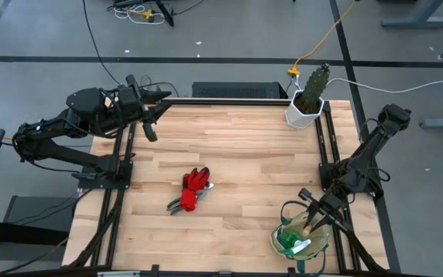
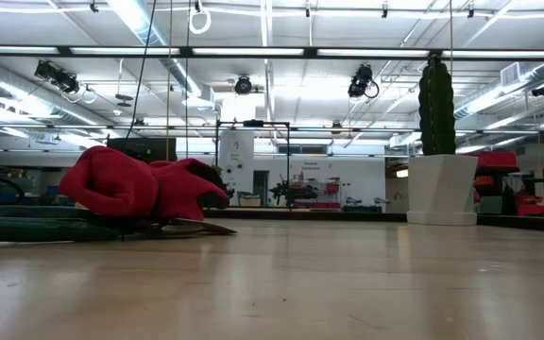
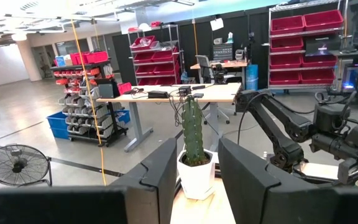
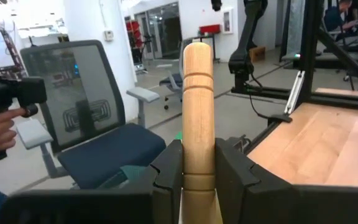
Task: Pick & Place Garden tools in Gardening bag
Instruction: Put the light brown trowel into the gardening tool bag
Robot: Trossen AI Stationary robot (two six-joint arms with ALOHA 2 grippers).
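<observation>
Potted cactus (table's corner)

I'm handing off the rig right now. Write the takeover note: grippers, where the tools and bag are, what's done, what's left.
Right gripper: shut on the trowel's wooden handle, held over the bag at the table's near right corner; not released yet.
Left gripper: open, empty, waiting at the far left edge.
Done: spray bottle is in the bag.
Left: drop the trowel in, then fetch the red gloves and the pruners lying mid-table.
Cactus stays at the far right corner.
</observation>
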